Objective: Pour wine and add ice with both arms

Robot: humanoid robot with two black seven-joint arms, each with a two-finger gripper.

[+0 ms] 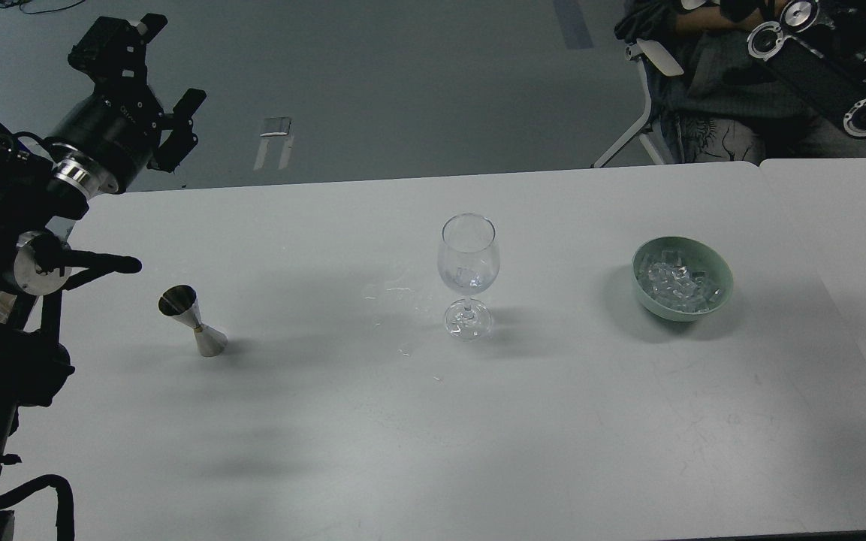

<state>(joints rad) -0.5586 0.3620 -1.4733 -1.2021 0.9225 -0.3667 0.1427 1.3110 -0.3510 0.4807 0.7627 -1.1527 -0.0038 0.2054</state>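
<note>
Item one: the ice (679, 284), a heap of small clear glassy cubes, lies inside a pale green round ceramic bowl (718, 267) standing on the white desk (478, 436). The bowl is far to the right of the left arm's jaws and nearer the viewer than they are; nothing grips or touches it.

Item two: a clear stemmed wine glass (468, 255) stands upright on the desk, between the bowl and the left arm, well apart from both. Something clear sits low in its cup; whether this is wine, ice or both cannot be told. A few wet glints show on the desk just left of its foot.

Item three: a small silver metal double-cone jigger (194, 319) stands on the desk, tilted in view, below and slightly right of the left jaws, clear of them.

The left black two-finger gripper (155, 79) is raised beyond the far left edge of the desk; its jaws are spread wide and hold nothing.

The right black arm (816, 68), with silver round joint caps, enters at the upper right corner above the floor. Its gripper is outside the frame, so the state of those jaws cannot be told.

A seated person (710, 90) on a white-framed chair (647, 90) is behind the desk's far right edge.
</note>
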